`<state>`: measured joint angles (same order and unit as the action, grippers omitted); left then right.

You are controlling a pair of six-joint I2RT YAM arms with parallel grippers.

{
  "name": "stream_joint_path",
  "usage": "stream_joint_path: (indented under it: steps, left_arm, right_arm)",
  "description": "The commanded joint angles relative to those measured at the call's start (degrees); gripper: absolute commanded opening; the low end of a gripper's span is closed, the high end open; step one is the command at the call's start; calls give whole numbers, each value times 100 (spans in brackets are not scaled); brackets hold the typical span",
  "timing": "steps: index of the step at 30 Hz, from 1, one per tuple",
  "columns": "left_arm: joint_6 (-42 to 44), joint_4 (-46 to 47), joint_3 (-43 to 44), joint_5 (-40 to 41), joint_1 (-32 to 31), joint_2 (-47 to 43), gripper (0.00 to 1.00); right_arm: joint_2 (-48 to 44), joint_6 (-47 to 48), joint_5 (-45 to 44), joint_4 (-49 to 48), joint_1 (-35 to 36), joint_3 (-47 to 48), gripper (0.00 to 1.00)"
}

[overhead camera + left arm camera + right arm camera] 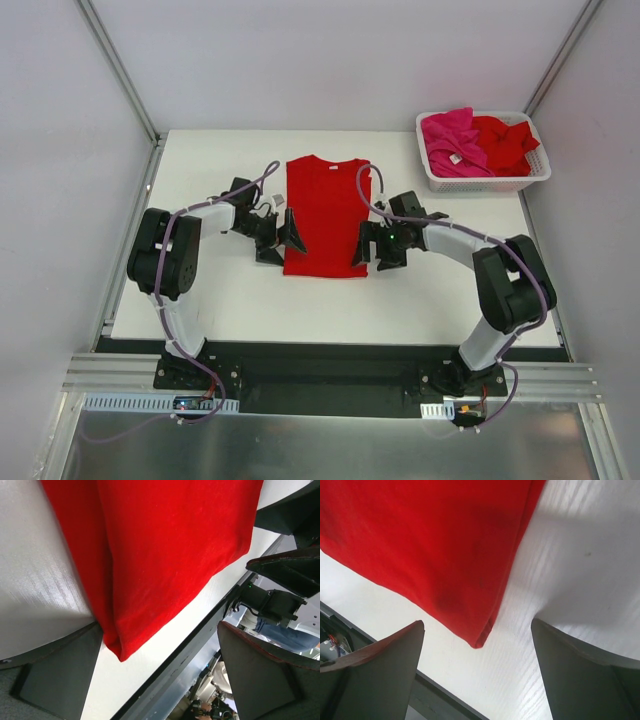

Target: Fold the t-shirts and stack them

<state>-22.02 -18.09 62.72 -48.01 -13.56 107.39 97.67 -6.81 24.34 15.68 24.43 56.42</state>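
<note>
red t-shirt point(325, 215) flat on tabletop point(220, 300) | my left pincer point(280, 240) apart at its near-left corner | my right pincer point(368, 246) apart at its near-right corner | both grip nothing

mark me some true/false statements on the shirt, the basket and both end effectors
1. The red t-shirt lies flat on the table between the two arms. True.
2. The left end effector is clamped on the hem. False: it is open, and the shirt's corner lies loose between its fingers.
3. The basket is empty. False: it holds a pink shirt and a crumpled red shirt.
4. The right end effector is open at the shirt's other near corner. True.
</note>
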Motion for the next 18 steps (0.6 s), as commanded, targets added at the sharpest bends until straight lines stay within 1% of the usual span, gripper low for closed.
stream_joint_path:
  steps: [1,8,14,18]
  left_arm:
    - [-39,147,-207,-191,-50,-201,99]
    - [-74,191,-506,-200,-50,-342,99]
    - [-127,349,-691,-218,-50,-377,99]
    - [-267,578,-726,-349,-59,-290,99]
  right_arm:
    - [-406,-92,-131,190,54,-245,92]
    - [-424,-320,-61,-21,203,-580,91]
    - [-240,-602,220,-618,221,-747,91]
    - [-143,-708,238,-856,229,-756,88]
